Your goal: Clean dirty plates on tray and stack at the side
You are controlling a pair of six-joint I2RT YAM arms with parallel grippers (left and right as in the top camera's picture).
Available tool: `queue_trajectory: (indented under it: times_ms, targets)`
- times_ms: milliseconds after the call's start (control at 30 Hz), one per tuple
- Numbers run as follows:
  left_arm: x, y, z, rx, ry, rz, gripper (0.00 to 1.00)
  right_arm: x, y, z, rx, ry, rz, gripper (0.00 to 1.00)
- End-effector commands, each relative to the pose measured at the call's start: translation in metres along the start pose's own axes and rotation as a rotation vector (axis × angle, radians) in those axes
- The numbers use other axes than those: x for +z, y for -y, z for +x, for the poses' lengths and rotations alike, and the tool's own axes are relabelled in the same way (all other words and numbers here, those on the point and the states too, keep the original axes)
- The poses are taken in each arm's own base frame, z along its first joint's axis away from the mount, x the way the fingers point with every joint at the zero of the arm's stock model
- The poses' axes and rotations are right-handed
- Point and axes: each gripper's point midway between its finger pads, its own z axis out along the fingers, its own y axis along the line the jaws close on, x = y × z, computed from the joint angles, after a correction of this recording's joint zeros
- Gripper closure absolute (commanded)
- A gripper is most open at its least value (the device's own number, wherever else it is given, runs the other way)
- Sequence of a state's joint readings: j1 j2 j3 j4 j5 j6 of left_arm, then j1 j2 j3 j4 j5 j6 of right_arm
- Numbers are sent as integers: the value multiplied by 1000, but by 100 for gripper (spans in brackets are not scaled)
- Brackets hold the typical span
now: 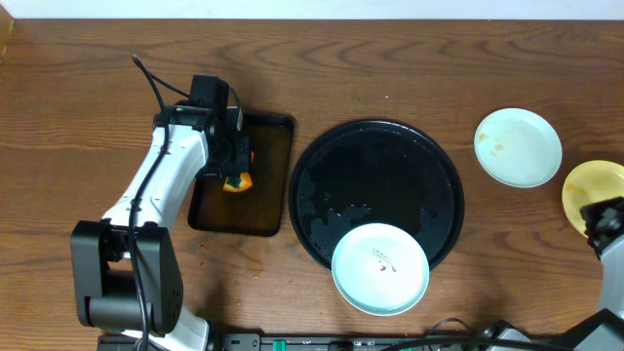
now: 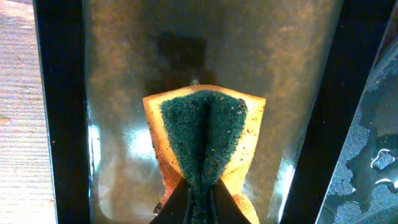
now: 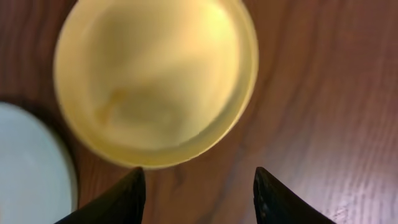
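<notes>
brown wood counter [image 1: 390,58]. my left pincer [image 2: 199,200] squeezes the sponge [image 2: 205,130]. my right pincer [image 3: 198,180] hangs half open, holding nothing.

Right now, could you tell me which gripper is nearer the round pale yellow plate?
Right. The right gripper hangs open beside the pale yellow plate; the left gripper, shut on the green-and-yellow sponge, is far off over the dark rectangular tray.

One mint plate [image 1: 380,268] on black tray [image 1: 375,166]
</notes>
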State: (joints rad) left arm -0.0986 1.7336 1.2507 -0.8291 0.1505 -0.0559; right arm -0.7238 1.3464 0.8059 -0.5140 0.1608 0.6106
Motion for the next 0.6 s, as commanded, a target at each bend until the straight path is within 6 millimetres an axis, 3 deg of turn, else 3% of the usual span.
queue_trajectory:
  times_ms: [0,167,567]
  targets:
    - [0,-1,1,-11,-1,-2,92,15,23,-2,90,-24,63,44]
    - [0,-1,1,-12,-2,-2,92,34,36,1,146,-62,96,43]
    - [0,-1,1,-12,-2,-2,92,73,40,10,156,-105,123,42]
